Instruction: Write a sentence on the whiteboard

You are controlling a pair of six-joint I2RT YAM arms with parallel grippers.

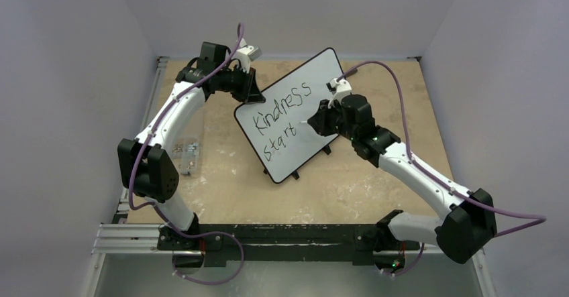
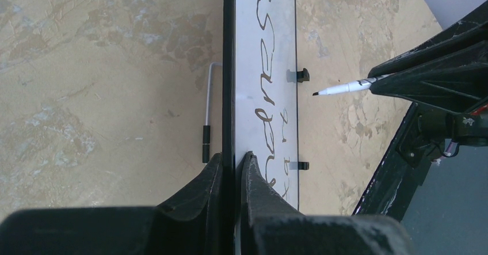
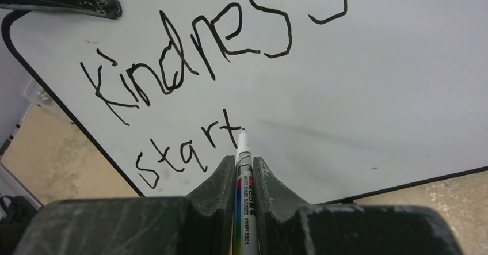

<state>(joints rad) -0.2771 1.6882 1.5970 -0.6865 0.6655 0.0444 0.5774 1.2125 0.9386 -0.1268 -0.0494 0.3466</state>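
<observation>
Right up close, the right gripper [image 3: 244, 162] has its jaws pinched narrow on a marker [image 3: 244, 197]. It's a slim, smooth plastic barrel with a rainbow-striped label, held low so only the white nose and black nib poke out. It looks light and a bit slippery, and a hold near the tip seems the sensible one for control. On the other wrist, the left gripper [image 2: 233, 156] has its jaws closed tight on the thin black rim of the whiteboard [image 2: 285, 36], seen edge-on. The board is stiff, flat and glossy, and I'd judge it light enough to skid or tip under pen pressure, so the rim is the place to brace it, not the slick face. From that view the nib hangs just off the surface, not touching. Little black feet [image 2: 303, 75] prop the board at a lean. Across its face the sentence [image 3: 201, 48] reads "Kindness start" in wobbly black strokes on two lines, with the nib beside the last t. Farther out, the board stands mid-table, turned at an angle between the two arms, on a tan, mottled, matte table [image 1: 376, 183].
</observation>
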